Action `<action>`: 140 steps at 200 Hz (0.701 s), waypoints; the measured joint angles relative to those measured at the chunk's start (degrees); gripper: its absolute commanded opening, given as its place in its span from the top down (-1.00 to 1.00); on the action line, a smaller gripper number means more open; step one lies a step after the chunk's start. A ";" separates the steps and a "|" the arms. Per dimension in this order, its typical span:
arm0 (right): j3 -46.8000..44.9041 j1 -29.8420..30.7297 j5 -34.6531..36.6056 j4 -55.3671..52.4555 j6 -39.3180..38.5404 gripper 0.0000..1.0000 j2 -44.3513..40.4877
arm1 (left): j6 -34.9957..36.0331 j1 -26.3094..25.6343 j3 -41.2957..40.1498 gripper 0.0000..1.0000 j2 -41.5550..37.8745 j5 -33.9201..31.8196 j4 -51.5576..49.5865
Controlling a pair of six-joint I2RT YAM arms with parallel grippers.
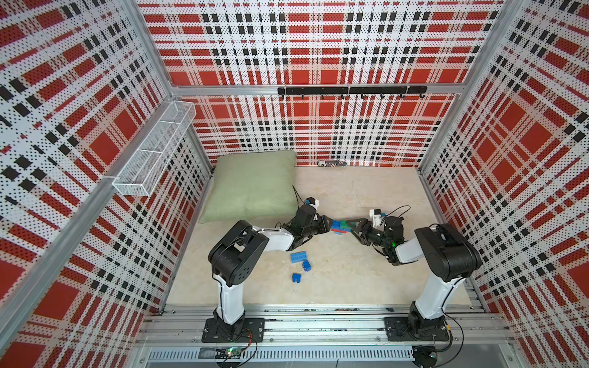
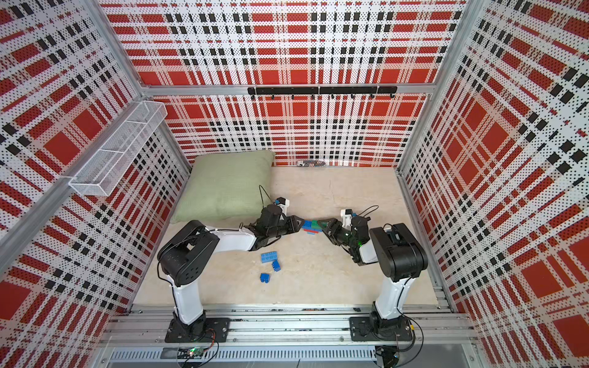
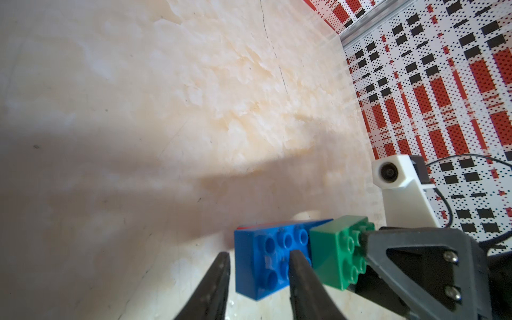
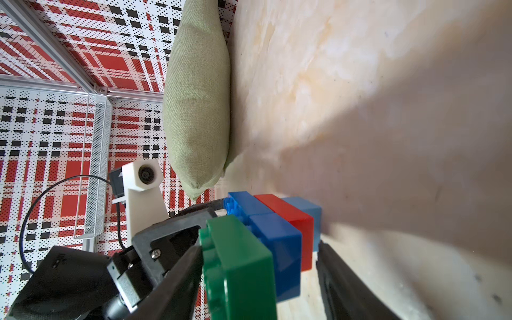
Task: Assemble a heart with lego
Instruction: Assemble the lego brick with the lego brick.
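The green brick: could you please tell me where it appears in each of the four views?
In a top view: green brick, just right of centre.
In a top view: nearer centre.
Left wrist: close up, studs facing the camera.
Right wrist: closest to the camera, seen side-on.
Shared landmark: the blue brick joined to it, in all four.

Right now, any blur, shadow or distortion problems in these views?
Both top views: wide-angle lens bends the plaid walls, otherwise sharp, evenly lit. Left wrist: broad soft shadow over the table, close fingers out of focus. Right wrist: green brick looms slightly soft, dark shadow on the table.
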 measured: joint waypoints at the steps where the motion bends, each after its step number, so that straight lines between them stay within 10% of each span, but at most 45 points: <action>1: 0.00 0.00 0.04 -0.02 0.00 -0.36 0.00 | 0.00 0.00 -0.02 0.19 0.00 0.00 0.00; 140: 0.74 2.73 8.35 -7.41 0.42 -0.35 -3.96 | -1.40 -1.42 -2.27 0.25 0.07 0.46 2.67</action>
